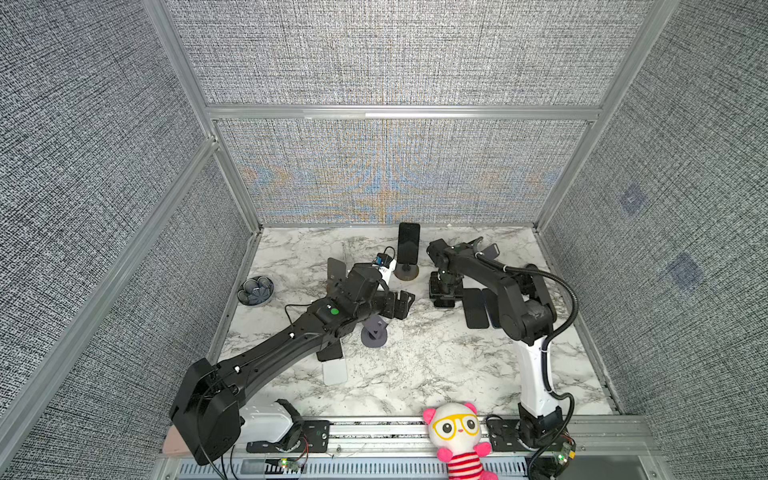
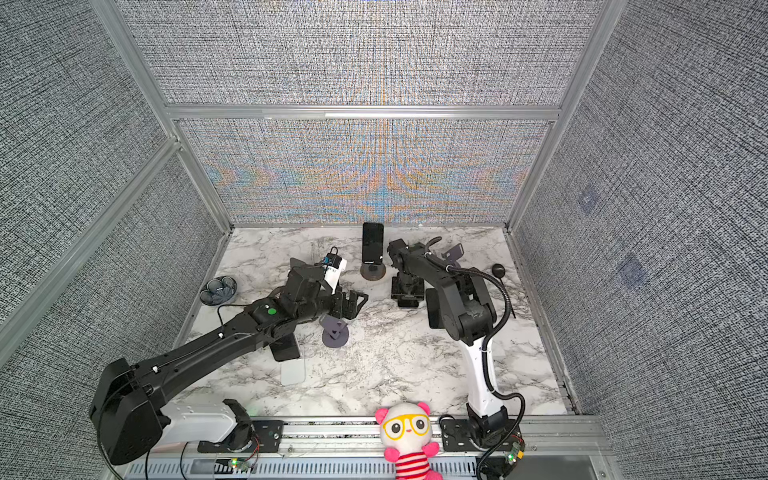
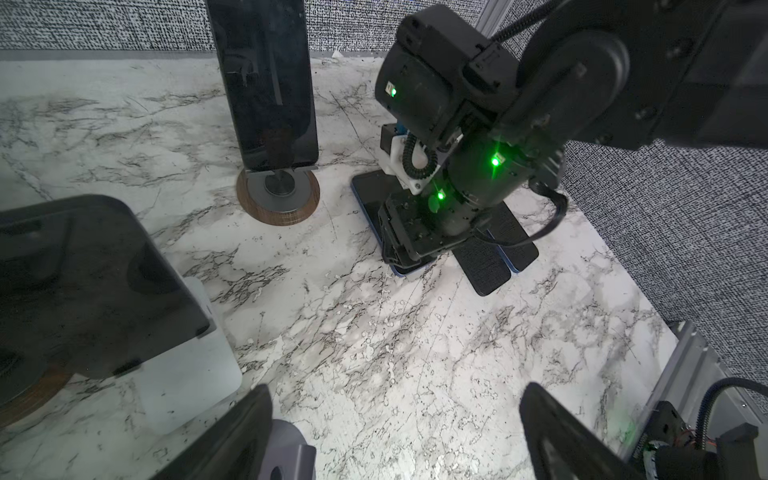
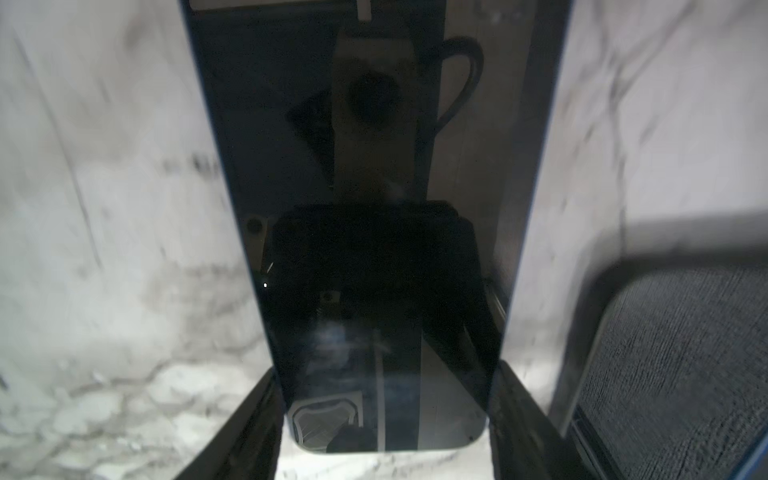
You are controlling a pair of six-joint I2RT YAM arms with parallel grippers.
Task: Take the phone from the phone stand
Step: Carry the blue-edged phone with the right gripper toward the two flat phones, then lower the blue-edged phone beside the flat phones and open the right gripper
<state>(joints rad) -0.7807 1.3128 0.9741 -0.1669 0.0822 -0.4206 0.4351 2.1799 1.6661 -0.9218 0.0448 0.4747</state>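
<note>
A black phone (image 1: pixel 408 243) (image 3: pixel 270 83) stands upright in a phone stand with a round wooden base (image 1: pixel 406 273) (image 3: pixel 266 212) near the back wall. My right gripper (image 1: pixel 444 296) (image 4: pixel 384 415) points down just right of it, shut on a blue-edged phone (image 4: pixel 374 208) (image 3: pixel 368 191) that lies flat on the marble; a finger presses each long edge. My left gripper (image 1: pixel 401 303) (image 3: pixel 395 415) hovers open and empty over bare marble, in front and to the left of the stand. An empty grey stand (image 1: pixel 374 331) sits under it.
Black phones (image 1: pixel 474 308) lie flat beside the right arm. A dark phone (image 1: pixel 330 352) and a white one (image 1: pixel 335 370) lie under the left arm. Another phone leans on a stand (image 3: pixel 91 282) behind the left wrist. A grey bowl (image 1: pixel 255 291) sits far left, a plush toy (image 1: pixel 455 436) at the front rail.
</note>
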